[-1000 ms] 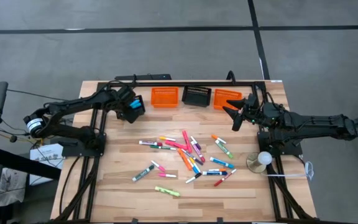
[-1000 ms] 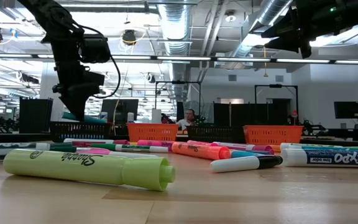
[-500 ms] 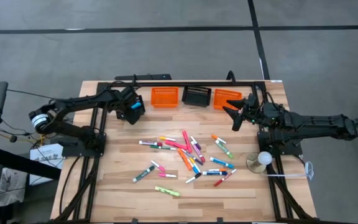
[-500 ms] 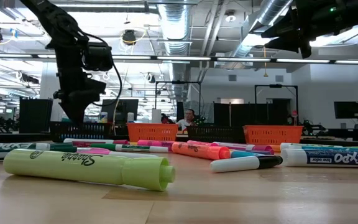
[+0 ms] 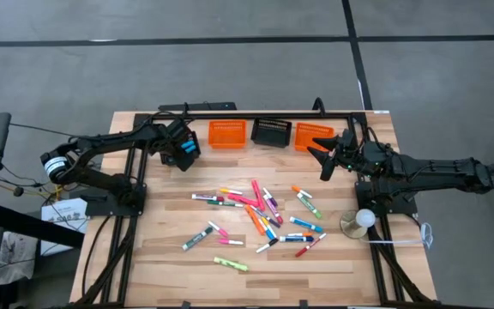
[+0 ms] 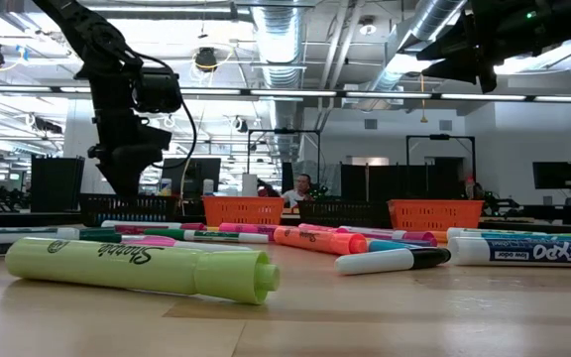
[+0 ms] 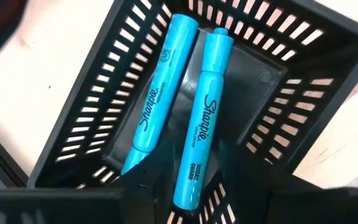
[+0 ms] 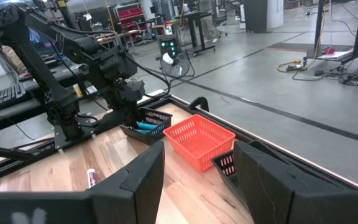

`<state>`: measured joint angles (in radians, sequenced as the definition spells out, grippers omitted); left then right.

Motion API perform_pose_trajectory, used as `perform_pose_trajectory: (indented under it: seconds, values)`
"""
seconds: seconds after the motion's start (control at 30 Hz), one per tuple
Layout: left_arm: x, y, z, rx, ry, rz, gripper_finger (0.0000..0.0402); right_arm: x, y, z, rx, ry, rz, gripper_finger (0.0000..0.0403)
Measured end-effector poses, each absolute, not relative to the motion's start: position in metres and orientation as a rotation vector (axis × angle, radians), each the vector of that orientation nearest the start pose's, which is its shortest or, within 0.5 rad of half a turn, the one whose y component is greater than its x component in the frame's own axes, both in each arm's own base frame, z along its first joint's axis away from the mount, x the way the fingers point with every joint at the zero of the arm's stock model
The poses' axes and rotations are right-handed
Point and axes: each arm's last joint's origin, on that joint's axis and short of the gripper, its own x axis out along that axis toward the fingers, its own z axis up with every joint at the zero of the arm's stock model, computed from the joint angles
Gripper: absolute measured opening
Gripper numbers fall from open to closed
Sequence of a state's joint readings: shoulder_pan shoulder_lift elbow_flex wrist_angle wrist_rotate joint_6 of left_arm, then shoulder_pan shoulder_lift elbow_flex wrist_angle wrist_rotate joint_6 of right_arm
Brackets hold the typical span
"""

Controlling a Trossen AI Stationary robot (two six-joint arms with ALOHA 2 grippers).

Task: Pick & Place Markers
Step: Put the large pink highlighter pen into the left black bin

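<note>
Many capped markers (image 5: 256, 215) in pink, blue, green, orange and white lie scattered on the middle of the wooden table, with a lime highlighter (image 6: 137, 268) nearest the near edge. My left gripper (image 7: 191, 163) is open and low over a black slatted basket (image 7: 291, 68) at the table's far left. Two light-blue markers (image 7: 157, 102) lie side by side on the basket's floor. The lower end of one marker (image 7: 197, 137) reaches between the fingers, with a gap on either side. My right gripper (image 5: 324, 160) is open, raised near the right orange basket (image 5: 313, 136).
An orange basket (image 5: 227, 134) and a second black basket (image 5: 271, 132) stand in a row along the far edge, in front of a black frame rail (image 5: 256, 112). A white ball on a round base (image 5: 363, 221) sits at the table's right. A person (image 6: 305, 186) shows far behind.
My left gripper has come down toward the black basket at the far left and now stands just above it. The blue marker that showed under its fingers has gone down with it into the basket.
</note>
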<state>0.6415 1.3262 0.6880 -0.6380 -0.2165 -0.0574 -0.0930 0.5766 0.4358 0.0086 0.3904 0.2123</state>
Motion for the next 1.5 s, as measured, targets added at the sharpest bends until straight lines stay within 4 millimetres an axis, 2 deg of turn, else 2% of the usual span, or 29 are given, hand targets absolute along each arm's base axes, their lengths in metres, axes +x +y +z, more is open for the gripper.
perform_pose_trajectory:
  seconds: [0.2, 0.33, 0.6, 0.73, 0.83, 1.03, 1.13, 1.3, 1.5]
  values:
    - [0.17, 0.134, 0.171, -0.325, 1.251, 0.775, 0.0175, 0.142, -0.024, 0.26, 0.188, 0.08, -0.495, 0.0184]
    - [0.168, 0.132, 0.179, -0.324, 1.206, 0.77, 0.0192, 0.142, -0.024, 0.26, 0.188, 0.08, -0.495, 0.0184]
    - [0.155, 0.121, 0.214, -0.288, 1.016, 0.795, 0.02, 0.142, -0.024, 0.26, 0.188, 0.08, -0.495, 0.0184]
    - [0.147, 0.112, 0.232, -0.335, 0.869, 0.816, 0.02, 0.142, -0.024, 0.26, 0.187, 0.08, -0.495, 0.0184]
    - [0.146, 0.101, 0.244, -0.368, 0.758, 0.754, 0.02, 0.142, -0.024, 0.26, 0.188, 0.08, -0.495, 0.0184]
    - [0.163, 0.077, 0.26, -0.344, 0.594, 0.567, 0.02, 0.142, -0.024, 0.261, 0.19, 0.07, -0.493, 0.0184]
    - [0.174, 0.064, 0.265, -0.334, 0.535, 0.484, 0.02, 0.142, -0.024, 0.264, 0.248, 0.025, -0.492, 0.0184]
    - [0.189, 0.043, 0.268, -0.343, 0.48, 0.374, 0.02, 0.142, -0.024, 0.265, 0.278, 0.008, -0.491, 0.0184]
    - [0.202, 0.016, 0.26, -0.359, 0.515, 0.327, 0.02, 0.142, -0.024, 0.265, 0.278, 0.008, -0.492, 0.0184]
